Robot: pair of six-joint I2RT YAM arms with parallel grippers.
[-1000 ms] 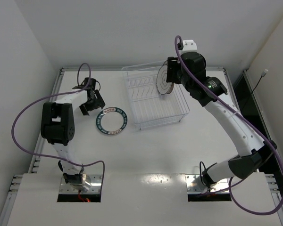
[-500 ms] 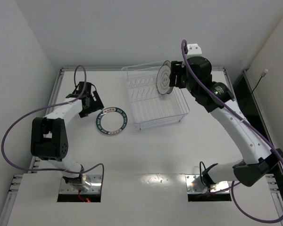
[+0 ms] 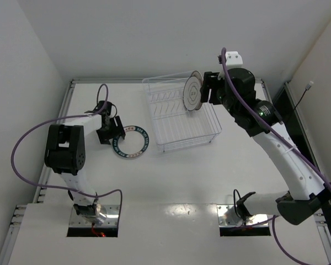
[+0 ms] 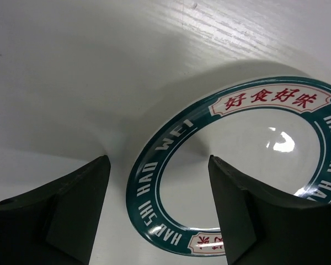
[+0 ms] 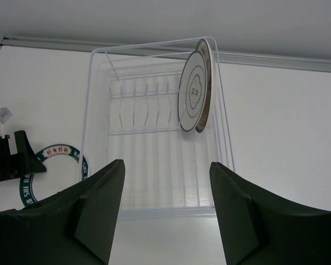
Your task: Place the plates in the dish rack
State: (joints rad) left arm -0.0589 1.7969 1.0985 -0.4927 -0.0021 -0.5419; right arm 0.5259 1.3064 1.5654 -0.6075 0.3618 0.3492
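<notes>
The step in hand looks like the pick of the round white plate with the dark teal lettered rim (image 3: 131,141), which lies flat and face up on the white surface (image 3: 171,187), just left of the clear wire-frame dish rack (image 3: 165,118) and apart from it. The left gripper (image 3: 111,132) is down at the plate's left edge with its jaws released and nothing in them. In the wrist view one finger stands over bare surface outside the rim and the other over the white centre inside it.

To do this well, I would keep the outer finger low enough to catch the lip, then clench on the rim band alone. A shallow bite on glazed ware may slip when the plate is tipped upright.

Being round, this plate has no long axis; its face points straight up.

The greyish round glass plate with a central motif (image 5: 194,94) already stands on edge in the rack's far right corner. Its face is turned toward the rack's left side, and its top leans a little toward the right wall. The right gripper (image 3: 207,89) hangs just beside it, jaws apart and empty — a third plate, brown-rimmed, stands behind the greyish one
</notes>
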